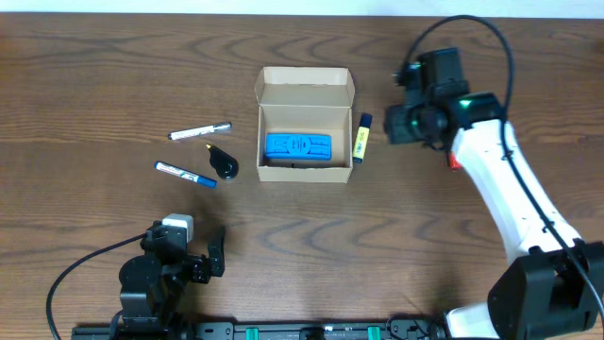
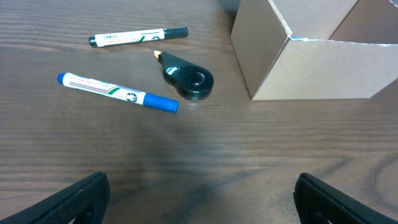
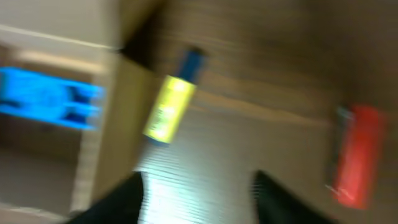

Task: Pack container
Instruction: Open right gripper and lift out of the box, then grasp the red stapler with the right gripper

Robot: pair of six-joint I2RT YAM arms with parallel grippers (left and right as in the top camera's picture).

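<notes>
Overhead, the flap-open tan cardboard box (image 1: 305, 90) is awaiting packing, so the right hand (image 3: 199, 199) is hovering parted, empty, by the yellow blue-capped highlighter (image 1: 362, 135); the left hand (image 2: 202, 202) is gaping wide, empty

Two markers (image 1: 200, 131), one highlighter (image 1: 361, 138), one box (image 1: 305, 87)

right wrist view: motion-blurred throughout | red object (image 3: 354, 155): unidentifiable | container (image 2: 311, 68): cut by top and right edges in left wrist view | blue marker (image 2: 118, 93) print: too small to read
</notes>
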